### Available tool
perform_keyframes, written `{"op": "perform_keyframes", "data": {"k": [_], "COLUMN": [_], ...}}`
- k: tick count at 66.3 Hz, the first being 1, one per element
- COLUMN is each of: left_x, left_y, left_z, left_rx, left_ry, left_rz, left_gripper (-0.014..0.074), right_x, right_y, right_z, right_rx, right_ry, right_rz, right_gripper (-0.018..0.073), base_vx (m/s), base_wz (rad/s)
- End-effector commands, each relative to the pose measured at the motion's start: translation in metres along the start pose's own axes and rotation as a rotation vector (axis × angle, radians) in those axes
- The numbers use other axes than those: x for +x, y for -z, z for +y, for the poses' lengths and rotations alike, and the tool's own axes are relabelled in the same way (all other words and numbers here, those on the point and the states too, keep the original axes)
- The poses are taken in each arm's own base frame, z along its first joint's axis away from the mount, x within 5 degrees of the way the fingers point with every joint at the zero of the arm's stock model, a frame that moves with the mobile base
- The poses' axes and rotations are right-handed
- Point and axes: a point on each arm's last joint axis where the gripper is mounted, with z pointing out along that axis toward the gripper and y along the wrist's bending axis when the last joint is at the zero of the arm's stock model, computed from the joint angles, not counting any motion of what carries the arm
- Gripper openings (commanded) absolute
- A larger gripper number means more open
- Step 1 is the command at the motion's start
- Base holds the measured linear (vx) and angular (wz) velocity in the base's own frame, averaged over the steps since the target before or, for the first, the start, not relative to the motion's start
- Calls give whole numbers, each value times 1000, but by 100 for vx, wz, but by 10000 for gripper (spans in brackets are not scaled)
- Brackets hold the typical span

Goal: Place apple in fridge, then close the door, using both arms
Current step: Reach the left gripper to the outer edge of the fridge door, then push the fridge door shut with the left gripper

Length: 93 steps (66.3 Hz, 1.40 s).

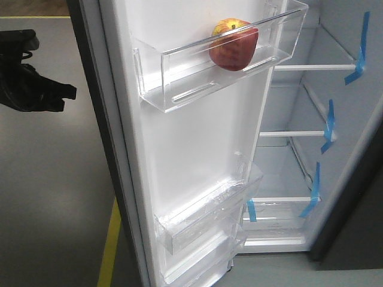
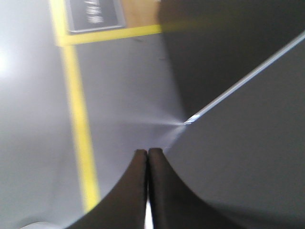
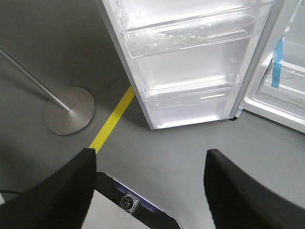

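Note:
The red apple [image 1: 234, 45] with a yellow top lies in the upper clear bin [image 1: 179, 81] of the open fridge door [image 1: 197, 149]. The fridge [image 1: 335, 119] interior is white, with glass shelves marked by blue tape. The left arm [image 1: 27, 84] shows as a black shape at the far left, outside the door. My left gripper [image 2: 147, 151] is shut and empty, close to the door's dark outer face [image 2: 238, 157]. My right gripper [image 3: 150, 155] is open and empty, above the floor in front of the door's lower bins [image 3: 190, 31].
A yellow floor line [image 1: 109, 245] runs beside the door's outer edge and shows in the right wrist view [image 3: 112, 121]. A metal stand with a round base [image 3: 69, 110] is left of the door. The robot's own base with a camera [image 3: 128, 202] lies below the right gripper.

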Motion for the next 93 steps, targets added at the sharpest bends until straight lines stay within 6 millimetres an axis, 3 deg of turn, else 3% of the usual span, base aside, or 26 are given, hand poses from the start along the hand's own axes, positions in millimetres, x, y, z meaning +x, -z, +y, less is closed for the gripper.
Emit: {"op": "perform_keyframes", "data": {"k": [1, 23, 56, 93], "left_x": [-23, -41, -30, -13], "left_y": [10, -27, -22, -10], "left_z": [-9, -20, -38, -130], "left_rx": [81, 346, 542, 674], "left_ry": [25, 137, 36, -169], "left_rz": [-106, -116, 2, 47], "left_gripper": [-6, -6, -6, -6], "right_x": [-10, -10, -10, -10], "right_y": [5, 5, 5, 5], "right_z": [1, 1, 1, 1], "right_rx": [-1, -1, -1, -1], "right_ry": [1, 1, 1, 1], "right_rz": [-66, -66, -66, -64], "right_gripper": [465, 465, 465, 465], "base_vx": [0, 0, 0, 0], "base_wz": [0, 0, 0, 0]}}
